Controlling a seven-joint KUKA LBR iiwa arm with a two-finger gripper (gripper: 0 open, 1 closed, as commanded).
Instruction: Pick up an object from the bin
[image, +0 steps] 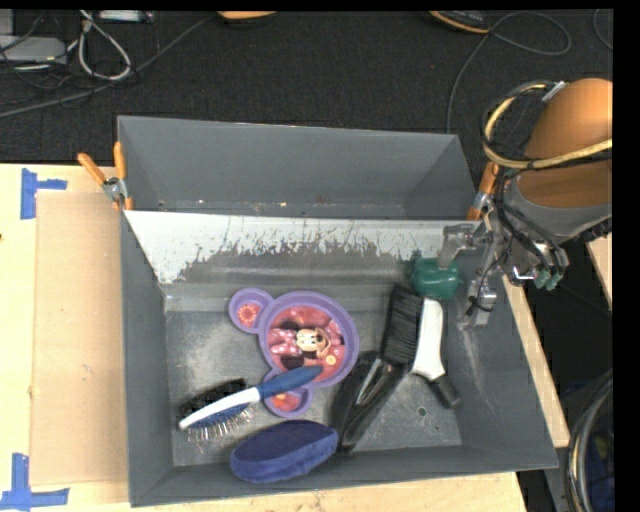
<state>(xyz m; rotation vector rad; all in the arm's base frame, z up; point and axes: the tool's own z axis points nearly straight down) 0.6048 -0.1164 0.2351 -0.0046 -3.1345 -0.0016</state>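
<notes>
My gripper (477, 292) hangs at the bin's right side, near the right wall. Just left of it lies a small dark green rounded thing (434, 281) by the back slope; I cannot tell whether they touch. Below that thing a black-bristled brush with a white handle (429, 342) lies lengthwise, its bristle head to the left of the handle. The gripper stands slightly above and right of the handle's upper end.
A purple mouse-eared plate with a cartoon picture (300, 335) sits mid-bin. A blue and white hairbrush (250, 398) lies across its lower edge. A dark blue oval pouch (283, 450) rests at the front wall, with a black clip-like tool (360, 397) beside it.
</notes>
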